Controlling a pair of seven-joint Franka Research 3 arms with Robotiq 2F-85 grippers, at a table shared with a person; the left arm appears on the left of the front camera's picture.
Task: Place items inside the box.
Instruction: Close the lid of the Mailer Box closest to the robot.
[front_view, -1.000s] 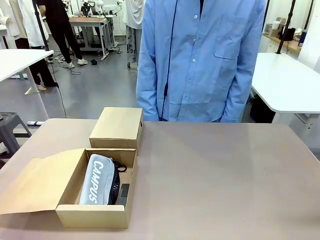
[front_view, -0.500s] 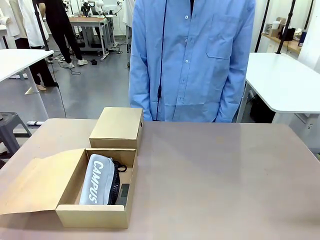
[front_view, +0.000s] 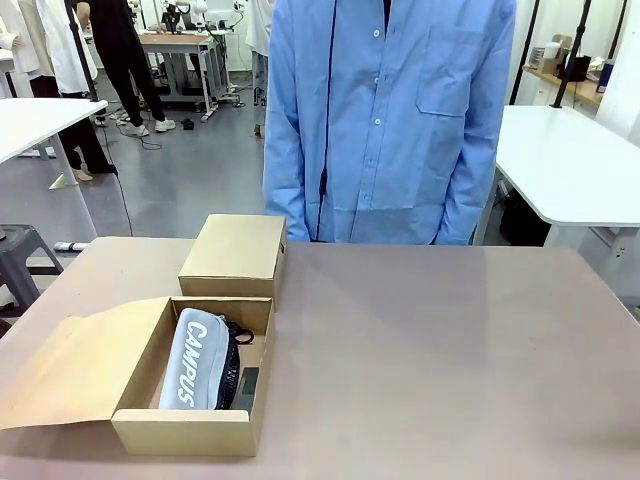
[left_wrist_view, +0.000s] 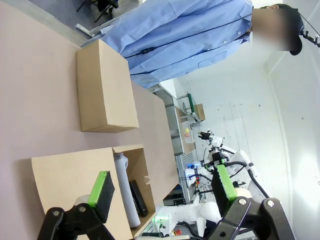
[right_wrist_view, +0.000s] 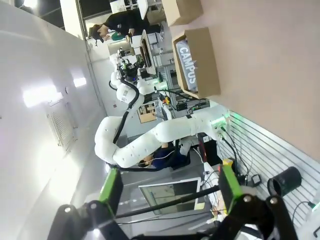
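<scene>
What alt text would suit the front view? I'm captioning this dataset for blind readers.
An open cardboard box sits near the table's left front, holding a grey "CAMPUS" pencil case with dark items beside it. A closed cardboard box stands just behind it, and a person in a blue shirt stands at the far edge.

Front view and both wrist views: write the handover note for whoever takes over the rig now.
Left gripper: open, empty, held off to the side of the open box.
Right gripper: open, empty, off to the side.
CAMPUS case lies in the open box with dark items beside it.
Closed box sits just behind.
The person stands at the far edge.
Done: case and dark items boxed.
Left: no loose items are on the table; the flap is open.
</scene>
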